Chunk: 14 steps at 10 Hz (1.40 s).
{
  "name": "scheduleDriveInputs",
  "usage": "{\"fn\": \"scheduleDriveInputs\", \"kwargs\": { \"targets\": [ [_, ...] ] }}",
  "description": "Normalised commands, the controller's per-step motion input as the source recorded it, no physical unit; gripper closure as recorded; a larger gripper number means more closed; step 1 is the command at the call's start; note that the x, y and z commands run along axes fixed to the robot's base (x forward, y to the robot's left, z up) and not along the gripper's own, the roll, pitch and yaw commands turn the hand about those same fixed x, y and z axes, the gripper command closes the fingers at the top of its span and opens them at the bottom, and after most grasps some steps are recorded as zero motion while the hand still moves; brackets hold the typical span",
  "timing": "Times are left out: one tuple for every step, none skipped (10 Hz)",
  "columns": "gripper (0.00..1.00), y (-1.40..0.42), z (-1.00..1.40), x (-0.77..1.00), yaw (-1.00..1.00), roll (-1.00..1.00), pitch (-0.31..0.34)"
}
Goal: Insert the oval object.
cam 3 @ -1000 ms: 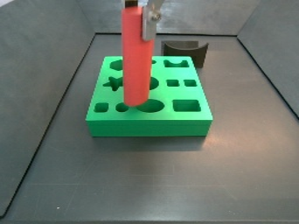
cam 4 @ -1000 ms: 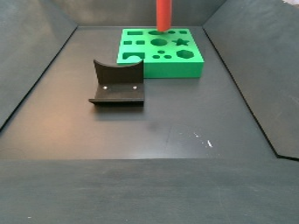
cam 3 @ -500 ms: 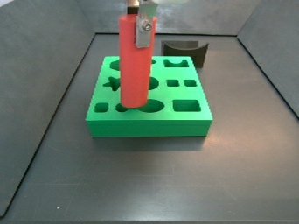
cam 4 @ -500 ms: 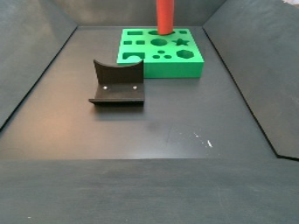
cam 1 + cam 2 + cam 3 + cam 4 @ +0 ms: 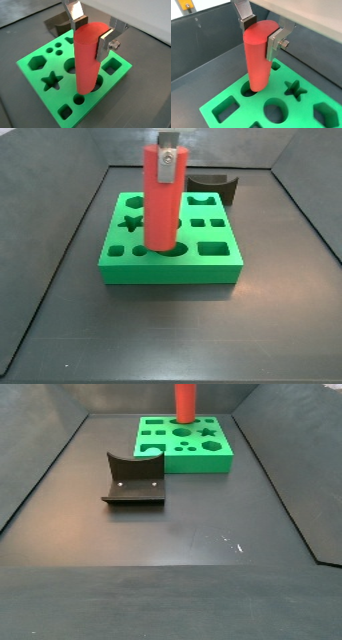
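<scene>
While the gripper (image 5: 90, 31) is hanging above the green block (image 5: 171, 254), its two silver fingers (image 5: 278, 42) are pressing against opposite sides of the red rod's (image 5: 160, 203) upper end, closed down onto it. The rod is standing upright, and in both wrist views its lower end is hanging above the block, off to one side of the oval hole (image 5: 90, 83), in the block's row nearest the camera in a side view (image 5: 170, 249). Other cut-outs are lying close around that hole: a star (image 5: 51, 80), a hexagon (image 5: 36, 62), a round hole (image 5: 71, 63) and a square (image 5: 110, 66), each with a thin green wall between it and its neighbour. The block is sitting near the far end of the dark floor (image 5: 187, 534) in a side view, close to the back wall. A dark curved piece (image 5: 132, 480) is resting close by the block, toward the middle of the floor, with wide bare floor stretching on toward the near edge.
</scene>
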Motion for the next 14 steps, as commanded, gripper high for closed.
{"fn": "scheduleDriveInputs", "kwargs": {
  "targets": [
    [1.00,-0.12,-0.10,0.65,-0.45,0.01,0.000],
    [1.00,-0.27,-0.11,0.54,-0.34,0.11,0.030],
    [1.00,-0.22,-0.12,0.41,-0.31,0.09,0.019],
    [1.00,-0.17,-0.16,0.36,-0.31,0.07,0.000],
    [1.00,-0.05,-0.25,0.26,-0.26,0.09,0.000],
    [1.00,0.00,-0.25,0.04,-0.22,0.14,-0.041],
    [1.00,0.00,-0.29,-0.06,-0.08,0.08,-0.086],
    [1.00,0.05,-0.33,-0.18,0.00,0.00,-0.189],
    [1.00,0.04,-0.33,-0.16,0.00,-0.10,-0.254],
    [1.00,0.01,-0.25,-0.17,0.11,-0.06,-0.193],
    [1.00,0.00,-0.24,-0.16,0.21,-0.08,-0.206],
    [1.00,0.00,-0.22,-0.13,0.17,-0.02,-0.173],
    [1.00,0.00,-0.24,-0.09,0.13,0.00,-0.116],
    [1.00,0.00,-0.25,-0.11,0.14,0.00,-0.120]
  ]
}}
